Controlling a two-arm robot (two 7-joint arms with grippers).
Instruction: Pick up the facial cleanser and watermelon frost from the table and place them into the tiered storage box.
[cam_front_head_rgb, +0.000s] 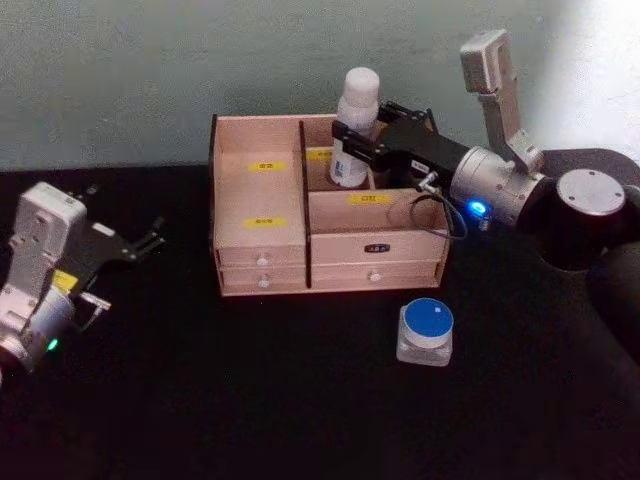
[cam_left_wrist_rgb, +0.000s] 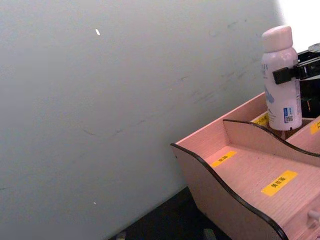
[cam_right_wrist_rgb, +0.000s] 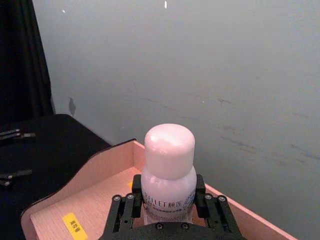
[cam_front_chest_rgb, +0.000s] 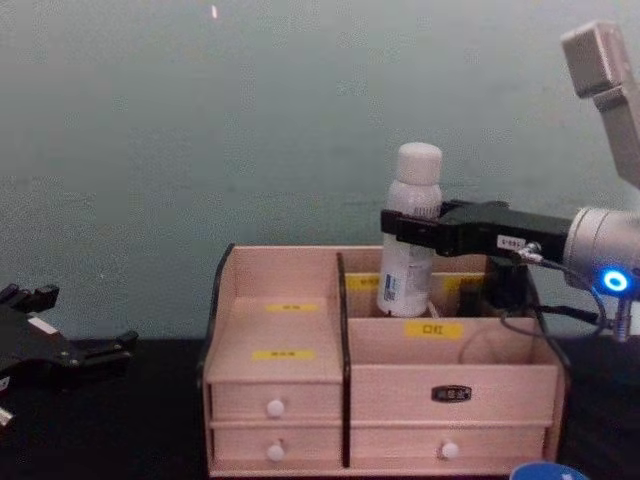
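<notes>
Pinching the upright facial cleanser (cam_front_head_rgb: 359, 95) below its cap, the right gripper (cam_front_head_rgb: 352, 141) holds its base inside the tiered storage box's (cam_front_head_rgb: 262, 232) rear compartment, while the watermelon frost (cam_front_head_rgb: 426, 330) sits on the table (cam_front_head_rgb: 300, 410) before the box, nearer this arm than the parked left gripper (cam_front_head_rgb: 145, 240).

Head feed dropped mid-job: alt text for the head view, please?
The right gripper holds the facial cleanser upright in the tiered storage box's rear compartment. The watermelon frost sits on the table in front; the left gripper idles at left.

A plain grey-green wall (cam_front_head_rgb: 130, 70), faintly scuffed, rises behind the black tabletop (cam_front_head_rgb: 250, 400), brighter toward its right.
</notes>
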